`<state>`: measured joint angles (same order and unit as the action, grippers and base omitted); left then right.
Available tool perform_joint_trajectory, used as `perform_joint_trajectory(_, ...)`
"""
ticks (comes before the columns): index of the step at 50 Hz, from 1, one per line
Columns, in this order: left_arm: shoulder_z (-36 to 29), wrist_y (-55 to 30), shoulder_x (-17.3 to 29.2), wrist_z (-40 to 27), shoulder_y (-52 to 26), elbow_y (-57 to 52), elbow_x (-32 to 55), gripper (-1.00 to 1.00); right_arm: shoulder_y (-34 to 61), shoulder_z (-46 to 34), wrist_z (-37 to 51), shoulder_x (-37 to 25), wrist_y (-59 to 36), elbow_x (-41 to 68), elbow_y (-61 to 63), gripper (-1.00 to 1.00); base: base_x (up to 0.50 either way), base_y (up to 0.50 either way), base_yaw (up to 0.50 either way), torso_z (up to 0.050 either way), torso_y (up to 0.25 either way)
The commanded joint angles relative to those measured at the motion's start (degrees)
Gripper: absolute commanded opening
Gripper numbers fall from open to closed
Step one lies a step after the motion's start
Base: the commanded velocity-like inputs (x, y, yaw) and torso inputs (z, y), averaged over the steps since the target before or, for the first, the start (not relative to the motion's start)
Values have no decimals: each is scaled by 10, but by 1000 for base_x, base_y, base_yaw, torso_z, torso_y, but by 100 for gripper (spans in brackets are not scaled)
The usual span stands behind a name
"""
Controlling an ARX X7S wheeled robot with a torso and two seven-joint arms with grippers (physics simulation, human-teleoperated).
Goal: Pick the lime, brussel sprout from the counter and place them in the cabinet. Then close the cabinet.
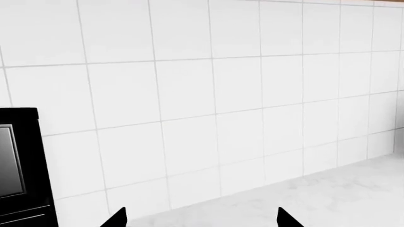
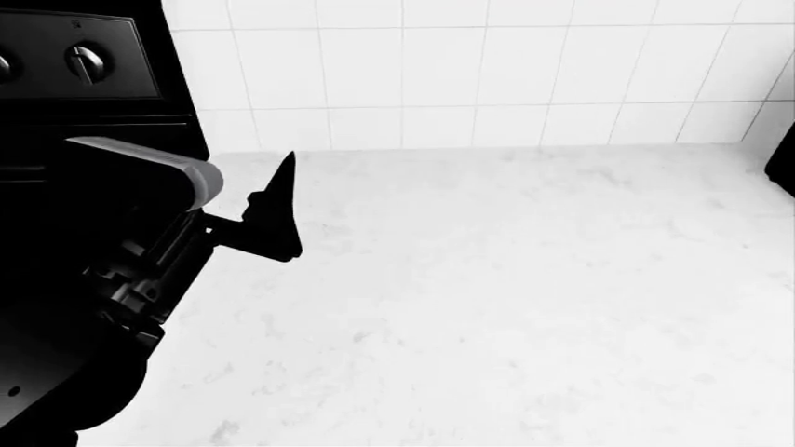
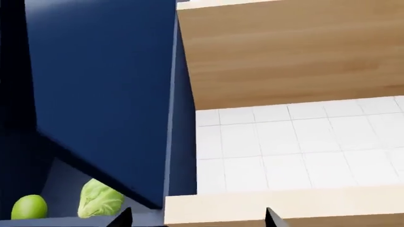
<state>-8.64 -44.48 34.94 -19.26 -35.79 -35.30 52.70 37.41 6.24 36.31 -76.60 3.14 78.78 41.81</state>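
In the right wrist view the lime [image 3: 29, 207] and the brussel sprout [image 3: 100, 198] rest side by side on a shelf inside the cabinet [image 3: 290, 52]. Its dark blue door [image 3: 101, 94] stands ajar and covers part of the opening. My right gripper [image 3: 197, 220] is open, empty, and close to the cabinet's pale wooden edge. My left gripper [image 1: 202, 220] is open too, with nothing between its fingers. It hovers over the white marble counter [image 2: 497, 279] near the tiled wall; in the head view the left gripper [image 2: 276, 209] sits at the left.
A black oven with knobs [image 2: 74, 65] stands against the counter's left end, and the same black oven [image 1: 19, 165] shows in the left wrist view. A white tiled wall [image 2: 497, 74] backs the counter. A dark object [image 2: 785, 168] pokes in at the right edge.
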Motion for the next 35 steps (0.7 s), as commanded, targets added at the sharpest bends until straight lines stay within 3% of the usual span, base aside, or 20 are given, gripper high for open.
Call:
perform_joint_trajectory(1,-6,3,3,-1,20,2,0,100,-69,102,48,-12,-34,23,-10,100,0,0,0,0,0)
perform_joint_trajectory(7,-11,7,1,1,21,5,-5,100,-67,129,51,-6,-37,27,-14,100,0,0,0,0,0)
perform_joint_trajectory(17,-13,7,1,1,20,5,-5,100,116,-34,71,-32,0,40,-50,100,0,0,0,0,0)
perform_joint_trajectory(27,-14,5,1,-2,17,4,-2,100,370,-161,65,72,-109,27,-98,100,0,0,0,0,0)
perform_joint_trajectory(35,-16,5,1,-2,15,6,-2,100,477,-203,36,147,-144,17,-133,100,0,0,0,0,0)
